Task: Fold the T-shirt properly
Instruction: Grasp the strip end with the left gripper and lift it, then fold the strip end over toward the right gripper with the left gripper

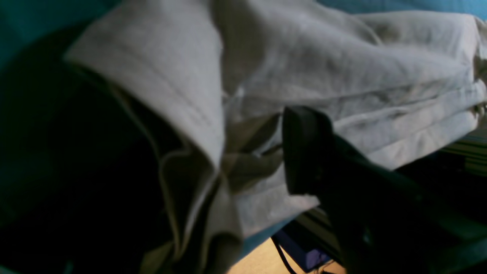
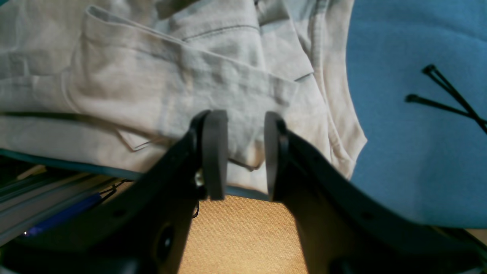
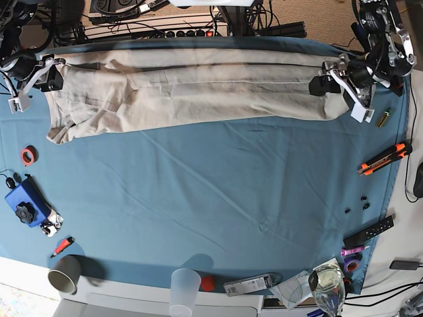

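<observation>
The beige T-shirt (image 3: 192, 89) lies folded into a long strip along the far edge of the blue table cloth (image 3: 211, 198). My left gripper (image 3: 330, 79) is at the strip's right end. In the left wrist view one dark finger (image 1: 304, 152) shows beside bunched shirt fabric (image 1: 342, 76), and a fold of cloth hides the other finger; the jaws stand apart. My right gripper (image 3: 49, 76) is at the strip's left end. In the right wrist view it (image 2: 246, 152) is open, its two pads either side of the shirt's hem (image 2: 171, 76) at the table edge.
An orange box cutter (image 3: 383, 158), a black remote (image 3: 370, 231) and small parts lie at the right. A red tape ring (image 3: 28, 156) and a blue device (image 3: 25, 201) lie at the left. Two cups (image 3: 64, 274) (image 3: 185, 285) stand in front. Black cable ties (image 2: 445, 91) lie on the cloth.
</observation>
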You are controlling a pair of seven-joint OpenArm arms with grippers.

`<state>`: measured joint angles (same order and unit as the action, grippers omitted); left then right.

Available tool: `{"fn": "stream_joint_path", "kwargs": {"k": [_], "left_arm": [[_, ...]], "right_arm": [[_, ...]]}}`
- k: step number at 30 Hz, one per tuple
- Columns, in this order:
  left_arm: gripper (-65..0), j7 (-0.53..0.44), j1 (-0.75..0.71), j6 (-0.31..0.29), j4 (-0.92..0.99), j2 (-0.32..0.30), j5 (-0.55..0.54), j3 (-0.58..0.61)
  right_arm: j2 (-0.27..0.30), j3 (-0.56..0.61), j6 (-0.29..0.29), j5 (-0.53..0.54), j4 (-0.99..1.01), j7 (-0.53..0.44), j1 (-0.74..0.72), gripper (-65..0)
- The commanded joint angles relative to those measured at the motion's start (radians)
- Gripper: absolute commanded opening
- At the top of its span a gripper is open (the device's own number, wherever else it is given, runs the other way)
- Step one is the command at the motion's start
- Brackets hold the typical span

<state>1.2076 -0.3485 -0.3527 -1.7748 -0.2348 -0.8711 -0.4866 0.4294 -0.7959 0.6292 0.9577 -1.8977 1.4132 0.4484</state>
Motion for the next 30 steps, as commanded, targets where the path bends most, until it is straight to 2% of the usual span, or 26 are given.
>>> {"fn": "stream_joint_path", "kwargs": {"k": [1,3,7,8,15,19,22,25,27,30], "left_arm": [[-33.5,0.105,-0.022,0.011,0.018,0.013,0.048,0.018],[-41.0,0.100,-0.019,0.011,0.018,0.013,0.049,0.018],[-63.9,0.076,-0.017,0.022,0.002,0.013,0.131,0.018],[-65.0,0.074,-0.017,0.033,-0.009,0.013,0.147,0.018],[-65.0,0.054,-0.033,0.042,-0.217,0.013,0.229,0.018],[-65.0,0.010,-0.108,0.041,-0.372,0.030,0.195,0.018],[-65.0,-0.013,-0.154,0.037,-0.487,0.070,0.169,0.018],[-65.0,-0.026,-0.187,-0.021,-0.572,0.096,0.093,0.025],[-65.0,-0.026,-0.203,-0.049,-0.581,0.097,0.058,0.056],[-65.0,-0.031,-0.203,-0.054,-0.581,0.098,0.055,0.158]], "right_arm": [[0.023,-0.011,0.002,0.010,-0.014,-0.017,-0.003,-47.9],[0.023,-0.011,0.002,0.011,-0.014,-0.017,-0.003,-47.9],[0.023,-0.011,0.002,0.010,-0.014,-0.017,-0.003,-47.9],[0.023,-0.011,0.002,0.011,-0.014,-0.017,-0.003,-47.9],[0.023,-0.011,0.002,0.011,-0.014,-0.017,-0.003,-47.9],[0.023,-0.011,0.002,0.011,-0.014,-0.017,-0.003,-47.9],[0.023,-0.011,0.002,0.011,-0.014,-0.017,-0.003,-47.9],[0.023,-0.011,0.002,0.014,-0.014,-0.017,-0.003,-47.9],[0.023,-0.011,0.002,0.014,-0.014,-0.017,-0.003,-47.9],[0.023,-0.011,0.002,0.014,-0.014,-0.017,-0.003,-47.9]]}}
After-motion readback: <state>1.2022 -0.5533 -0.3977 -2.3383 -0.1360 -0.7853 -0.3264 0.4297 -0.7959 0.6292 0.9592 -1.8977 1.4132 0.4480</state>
